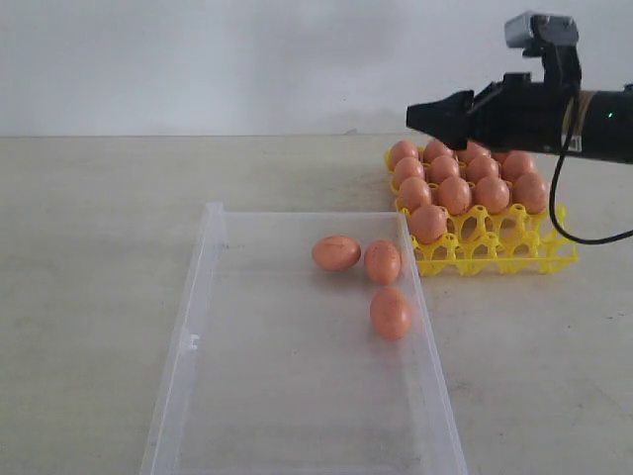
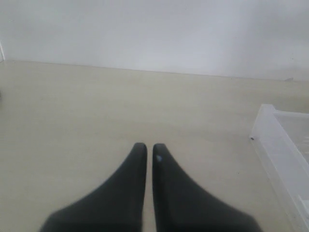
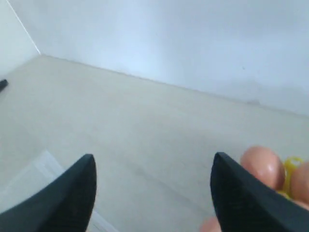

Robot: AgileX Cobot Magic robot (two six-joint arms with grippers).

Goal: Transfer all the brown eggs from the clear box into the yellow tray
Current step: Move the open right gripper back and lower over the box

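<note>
Presently, the right gripper (image 1: 423, 116) has its jaws spread wide and holds nothing. It hovers over the far-left corner of the yellow tray (image 1: 499, 255). The tray's rear rows carry seated eggs (image 1: 455, 194), and the near cups are unfilled. The clear box (image 1: 186, 341) lies at 8 o'clock from the tray. Three brown eggs (image 1: 383, 261) sit at 1 o'clock of its middle, close to the right wall, which stands between them and the tray. The left gripper (image 2: 148, 147) has its jaws drawn to a thin slit, nothing held, above bare table (image 2: 72, 121) near a box corner.
</note>
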